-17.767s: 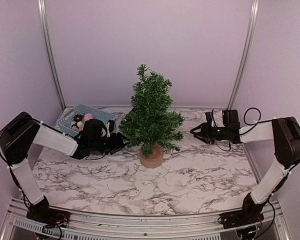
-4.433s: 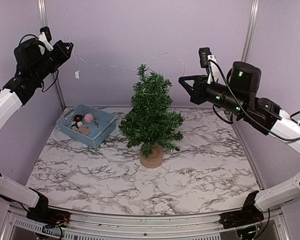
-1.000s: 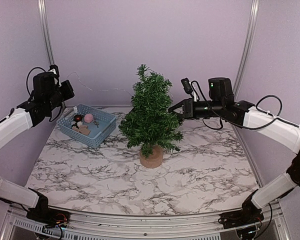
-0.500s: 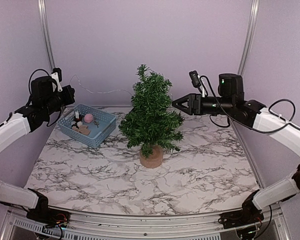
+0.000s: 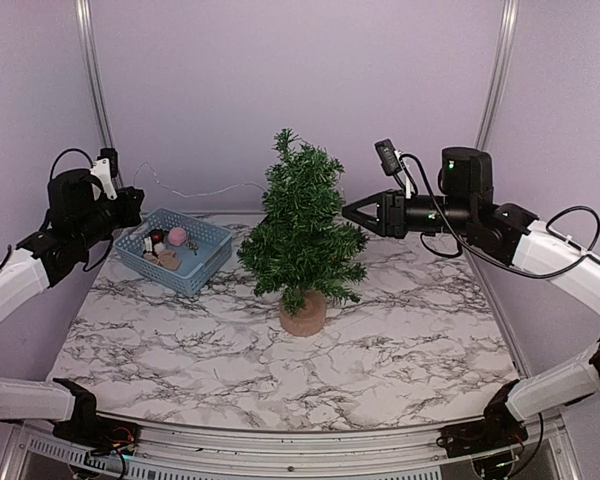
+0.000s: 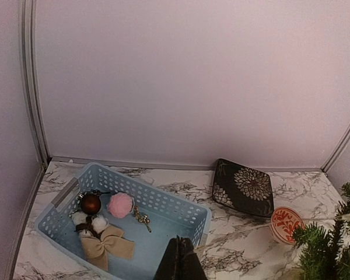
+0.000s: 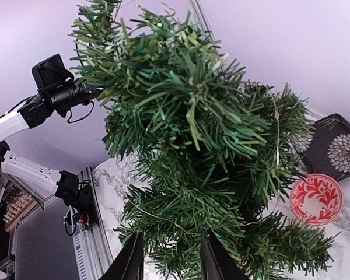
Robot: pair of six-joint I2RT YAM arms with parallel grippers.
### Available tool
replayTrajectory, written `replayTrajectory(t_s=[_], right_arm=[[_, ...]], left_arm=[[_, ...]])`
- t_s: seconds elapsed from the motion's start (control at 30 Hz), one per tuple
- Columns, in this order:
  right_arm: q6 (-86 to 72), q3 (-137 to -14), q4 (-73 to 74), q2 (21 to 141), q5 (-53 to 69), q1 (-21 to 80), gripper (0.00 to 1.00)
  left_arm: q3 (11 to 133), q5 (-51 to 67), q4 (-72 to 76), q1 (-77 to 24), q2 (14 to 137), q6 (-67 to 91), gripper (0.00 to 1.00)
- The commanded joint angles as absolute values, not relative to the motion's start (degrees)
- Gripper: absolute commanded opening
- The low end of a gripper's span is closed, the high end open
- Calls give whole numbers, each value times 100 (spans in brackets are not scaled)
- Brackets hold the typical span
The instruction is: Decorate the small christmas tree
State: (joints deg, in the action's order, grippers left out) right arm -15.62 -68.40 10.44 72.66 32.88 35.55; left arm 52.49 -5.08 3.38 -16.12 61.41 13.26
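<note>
The small christmas tree (image 5: 300,228) stands mid-table on its tan stump (image 5: 303,316). A thin wire light string (image 5: 212,190) runs from the tree's upper left side to my left gripper (image 5: 135,205), which is shut on its end, raised above the blue basket (image 5: 187,272). In the left wrist view the jaws (image 6: 181,263) are pressed together; the wire between them is too fine to see. My right gripper (image 5: 350,213) hovers open just right of the tree, holding nothing. Its fingers (image 7: 132,261) frame the branches (image 7: 192,146), with the wire (image 7: 175,199) draped across them.
The basket (image 6: 163,205) holds a brown ball (image 6: 91,203), a pink pompom (image 6: 120,204), a beige bow (image 6: 107,245) and white puffs. Behind the tree lie a dark flowered square plate (image 6: 243,188) and a red patterned disc (image 6: 287,224). Purple walls enclose the table.
My right gripper closed slightly and rose at the tree's right side. My left arm rose higher and leftward, newly holding the wire, which now sags.
</note>
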Motion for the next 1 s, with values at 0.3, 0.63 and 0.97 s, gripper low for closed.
replayTrajectory(t_s=[0.3, 0.63, 0.97], right_arm=[[-1103, -7359, 1022, 7521, 3451, 3846, 34], [-1047, -7495, 1075, 7663, 3289, 3950, 33], [-1133, -7471, 1242, 7646, 2569, 3955, 34]], left_arm=[[4240, -1125, -266, -2395, 5023, -532, 0], [3824, -2137, -921, -2497, 4329, -871, 0], [3708, -2379, -1127, -2497, 3828, -923, 0]])
